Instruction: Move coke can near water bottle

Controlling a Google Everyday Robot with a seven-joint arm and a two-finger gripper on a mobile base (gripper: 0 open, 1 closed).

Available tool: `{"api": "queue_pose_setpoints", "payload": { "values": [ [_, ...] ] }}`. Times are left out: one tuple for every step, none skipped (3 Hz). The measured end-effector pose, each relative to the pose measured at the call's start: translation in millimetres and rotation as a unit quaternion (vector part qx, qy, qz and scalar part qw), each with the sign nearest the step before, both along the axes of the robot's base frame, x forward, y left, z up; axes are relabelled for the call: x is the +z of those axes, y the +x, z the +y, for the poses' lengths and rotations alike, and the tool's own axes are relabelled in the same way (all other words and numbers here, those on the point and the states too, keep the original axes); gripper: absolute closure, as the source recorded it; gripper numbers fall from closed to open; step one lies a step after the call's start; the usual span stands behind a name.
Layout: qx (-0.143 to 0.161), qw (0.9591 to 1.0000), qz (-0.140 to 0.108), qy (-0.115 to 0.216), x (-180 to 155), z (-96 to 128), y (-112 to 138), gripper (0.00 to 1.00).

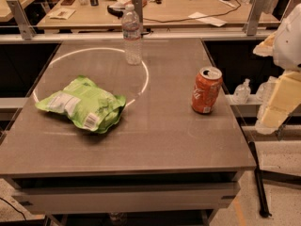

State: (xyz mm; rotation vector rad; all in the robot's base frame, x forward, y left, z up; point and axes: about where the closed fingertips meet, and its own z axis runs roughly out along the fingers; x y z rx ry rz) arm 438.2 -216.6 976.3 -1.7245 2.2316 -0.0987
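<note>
The coke can point(206, 90) is red-orange with white script and a silver top, and stands upright on the right side of the grey table point(155, 140). The water bottle point(132, 34) is tall and clear with a white cap, and stands upright at the table's far middle, well apart from the can. My gripper point(278, 102) shows as pale yellow and white parts at the right edge of the view, off the table's right side and to the right of the can, not touching it.
A green chip bag point(83, 103) lies on the table's left half. A bright ring of light point(94, 74) marks the tabletop. A small clear bottle point(242, 91) stands on a ledge right of the table. A cluttered wooden desk point(178, 8) stands behind.
</note>
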Motion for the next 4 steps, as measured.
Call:
{"api": "queue_pose_setpoints", "payload": {
  "values": [
    [0.0, 1.0, 0.0, 0.0, 0.0, 0.0, 0.0, 0.0],
    [-0.027, 0.9983, 0.009, 0.051, -5.1, -8.9, -0.2, 0.0],
    [-0.095, 0.9823, 0.02, 0.16, -36.9, -46.9, 3.7, 0.0],
    [-0.128, 0.9558, -0.009, 0.265, -58.1, -70.8, 6.8, 0.0]
  ]
}}
